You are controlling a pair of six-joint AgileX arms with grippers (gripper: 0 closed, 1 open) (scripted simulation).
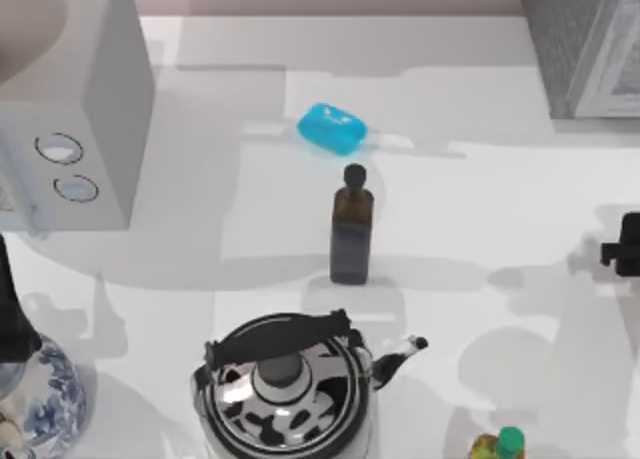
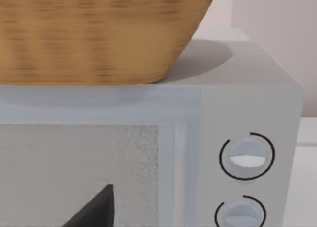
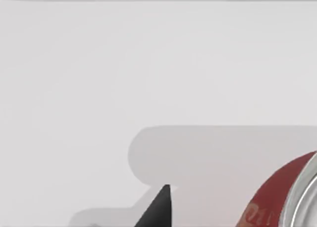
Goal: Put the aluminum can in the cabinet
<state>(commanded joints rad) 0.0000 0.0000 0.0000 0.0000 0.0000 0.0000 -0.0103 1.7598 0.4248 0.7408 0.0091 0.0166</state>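
The aluminum can (image 3: 280, 200) is a red can with a silver rim, seen close up at the corner of the right wrist view, standing on the white table. A dark tip of my right gripper (image 3: 159, 207) pokes in beside it, a short gap away from the can. From above, my right gripper (image 1: 625, 245) is at the table's right edge. The cabinet (image 1: 585, 39), grey and speckled with a paler framed front, stands at the back right corner. My left arm (image 1: 8, 309) is parked at the left edge.
A dark brown bottle (image 1: 352, 231) stands mid-table, with a blue object (image 1: 332, 127) behind it. A kettle (image 1: 285, 389) is in front, a blue-white vase (image 1: 45, 399) at front left, and a small yellow bottle (image 1: 500, 446) at front right. A grey two-ring box (image 1: 85, 109) carries a wicker basket (image 2: 99, 34).
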